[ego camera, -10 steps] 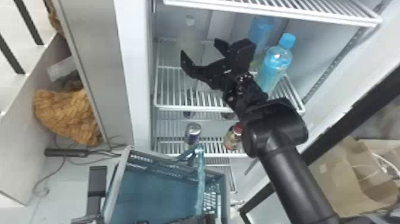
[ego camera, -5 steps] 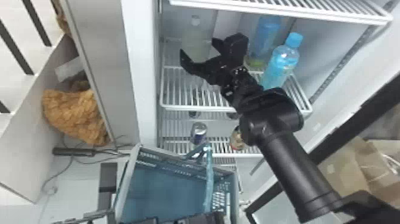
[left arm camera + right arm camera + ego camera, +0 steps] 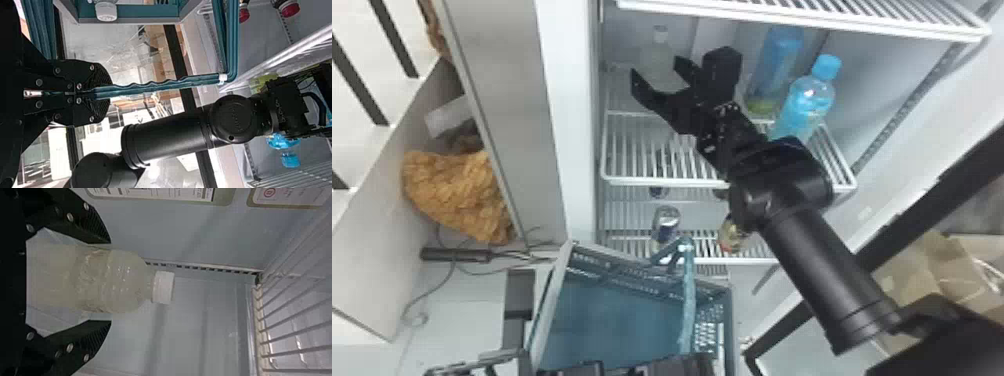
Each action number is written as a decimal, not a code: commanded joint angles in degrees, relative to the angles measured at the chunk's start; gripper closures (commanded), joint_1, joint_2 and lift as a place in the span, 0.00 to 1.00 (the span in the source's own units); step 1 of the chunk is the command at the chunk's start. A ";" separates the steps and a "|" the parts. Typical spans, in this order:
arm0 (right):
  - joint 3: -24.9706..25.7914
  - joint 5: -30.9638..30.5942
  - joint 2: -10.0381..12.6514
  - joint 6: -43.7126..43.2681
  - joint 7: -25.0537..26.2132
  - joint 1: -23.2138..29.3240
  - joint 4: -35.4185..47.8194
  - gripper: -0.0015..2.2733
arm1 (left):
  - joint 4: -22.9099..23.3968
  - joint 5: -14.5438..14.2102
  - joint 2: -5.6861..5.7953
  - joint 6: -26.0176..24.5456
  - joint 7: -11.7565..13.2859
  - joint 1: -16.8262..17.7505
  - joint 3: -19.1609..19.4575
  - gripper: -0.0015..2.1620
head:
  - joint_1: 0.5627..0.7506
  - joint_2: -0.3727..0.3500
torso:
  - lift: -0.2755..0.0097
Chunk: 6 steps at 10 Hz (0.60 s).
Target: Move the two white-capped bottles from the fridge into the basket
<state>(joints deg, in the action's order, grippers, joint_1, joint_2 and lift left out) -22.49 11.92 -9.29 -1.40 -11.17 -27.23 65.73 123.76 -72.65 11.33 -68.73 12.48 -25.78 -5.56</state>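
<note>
In the head view we see our right arm coming in from the lower right and reaching over a wire shelf (image 3: 657,177) in the fridge, where the right gripper (image 3: 656,67) has its fingers spread in front of a pale, white-capped bottle (image 3: 659,52) standing towards the shelf's left side. To the right of the gripper we find two blue-capped bottles (image 3: 809,102) on the same shelf, and below it a can (image 3: 666,222) on a lower shelf. The teal basket (image 3: 617,320) is in front of the fridge, with its handle (image 3: 688,300) running down to the left gripper (image 3: 682,364) at the bottom edge. In the left wrist view we have the left gripper's (image 3: 96,93) fingers closed together on that handle, and we make out a white cap (image 3: 106,11) at the basket's rim; we cannot see enough of what lies under it. In the right wrist view the pale bottle lies between our right gripper's (image 3: 110,282) spread fingers, its white cap pointing out past the fingertips; whether either finger touches it, we cannot tell. A wire rack (image 3: 297,325) shows well beyond the cap.
</note>
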 commanded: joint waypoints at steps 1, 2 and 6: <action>-0.59 0.99 -0.03 0.00 0.19 -0.20 -0.41 0.39 | -0.08 -0.13 0.01 0.11 0.00 0.05 -0.04 0.55 | 0.70 0.30 | 0.97; -0.59 1.79 -0.03 -0.57 0.28 -0.06 -0.55 0.39 | -0.08 -0.13 0.09 0.11 0.00 -0.09 -0.04 0.55 | 0.70 0.30 | 0.97; -0.47 3.04 -0.29 -2.82 0.36 0.36 -0.97 0.39 | -0.08 -0.13 0.18 0.11 0.00 -0.09 -0.15 0.55 | 0.70 0.30 | 0.97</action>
<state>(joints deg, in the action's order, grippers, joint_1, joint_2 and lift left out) -23.03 14.96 -9.58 -3.74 -10.81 -26.97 64.76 123.68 -72.80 11.50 -68.62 12.48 -25.83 -5.70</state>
